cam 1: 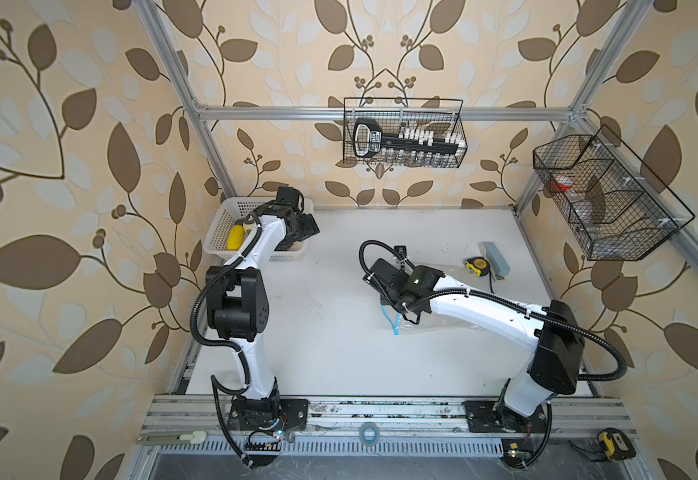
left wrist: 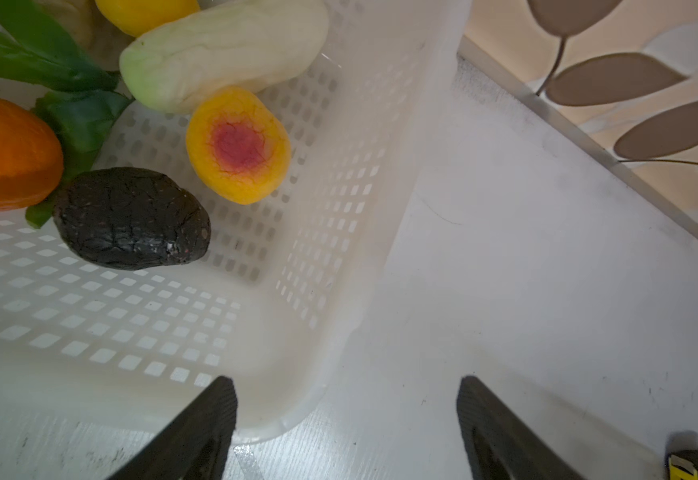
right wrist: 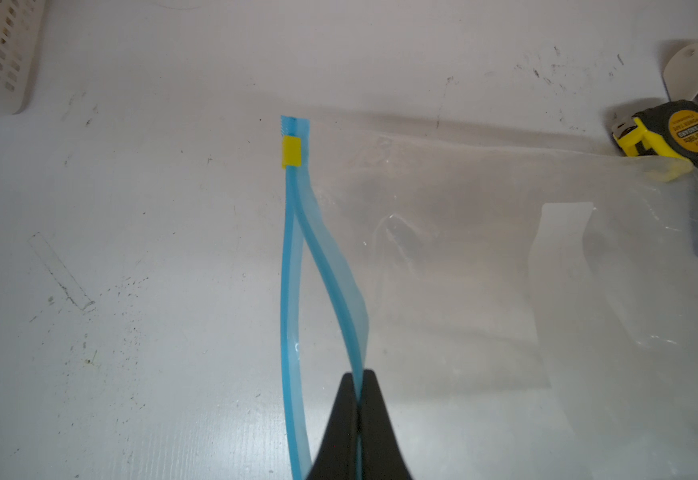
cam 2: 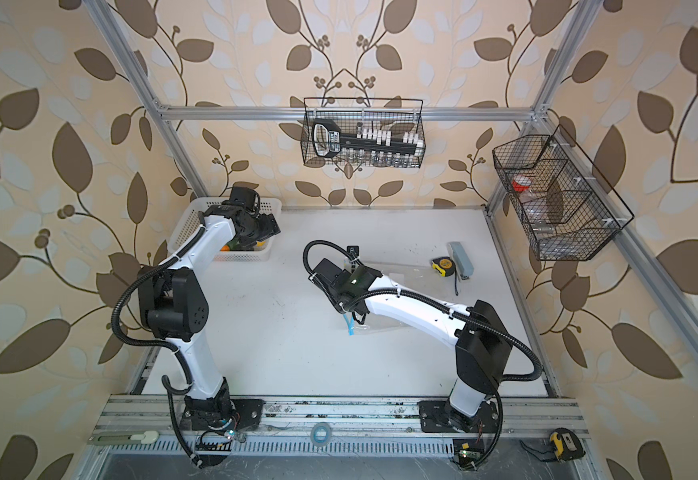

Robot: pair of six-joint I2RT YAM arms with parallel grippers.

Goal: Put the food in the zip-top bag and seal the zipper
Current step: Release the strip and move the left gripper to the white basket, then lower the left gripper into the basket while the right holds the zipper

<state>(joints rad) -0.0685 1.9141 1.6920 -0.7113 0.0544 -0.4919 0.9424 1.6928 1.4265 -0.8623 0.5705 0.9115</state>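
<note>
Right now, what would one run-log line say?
left gripper: open, empty, above basket corner | right gripper: shut on zipper, zip-top bag mouth parted | food: in basket, bag empty

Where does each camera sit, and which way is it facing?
Both top views: high above the table's front edge, looking down toward the back wall; left arm and right arm show.
Left wrist: on the left arm, looking down at the white basket's corner, avocado and peach; the open left claw shows.
Right wrist: on the right arm, looking along the zip-top bag's zipper; the right claw shows, shut on it.
Shared: every view shows the tape measure by the bag.
</note>
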